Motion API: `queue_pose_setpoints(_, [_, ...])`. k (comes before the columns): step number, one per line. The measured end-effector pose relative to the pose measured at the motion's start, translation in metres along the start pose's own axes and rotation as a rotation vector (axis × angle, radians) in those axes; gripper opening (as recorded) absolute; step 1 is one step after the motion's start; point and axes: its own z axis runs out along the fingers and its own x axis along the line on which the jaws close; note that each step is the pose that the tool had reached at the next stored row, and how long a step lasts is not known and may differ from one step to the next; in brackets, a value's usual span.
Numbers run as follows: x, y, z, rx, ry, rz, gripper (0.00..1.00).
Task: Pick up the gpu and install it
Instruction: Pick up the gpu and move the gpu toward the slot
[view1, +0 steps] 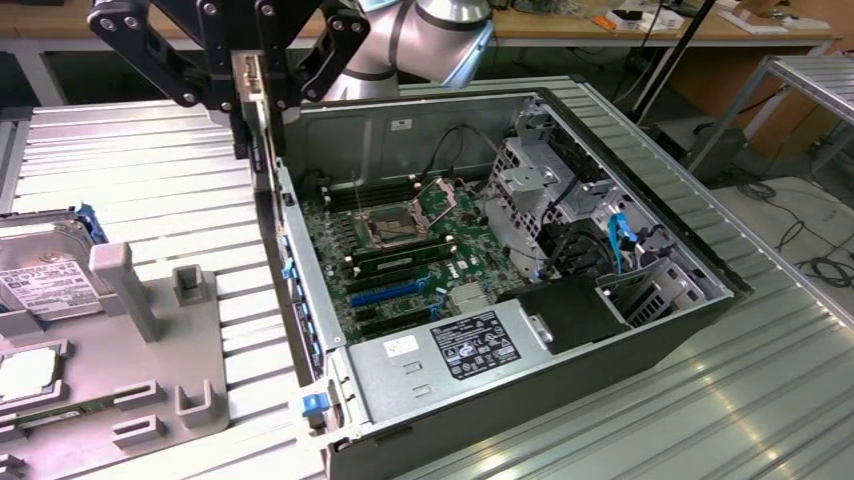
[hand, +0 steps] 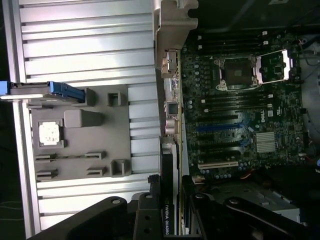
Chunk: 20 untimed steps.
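The gpu hangs clamped in the claw, upper left, at the case wall; carrying step, needing alignment with the blue slot.

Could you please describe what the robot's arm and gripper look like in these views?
The arm has smooth, rounded silver-grey joint housings, with a light blue cap at one end. The gripper is matte black. It is built from two mirrored sets of angular linkage bars, joined by round pivot pins whose heads show as small circles on the bars.
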Motion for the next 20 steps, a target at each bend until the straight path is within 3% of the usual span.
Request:
queue_pose_setpoints(7, [-0.009,0.0008,0.0003,0.0000,0.0000,0.000,0.27])
queue_pose_setpoints(20, [-0.013,0.0011,0.0003,0.0001,0.0000,0.000,0.27])
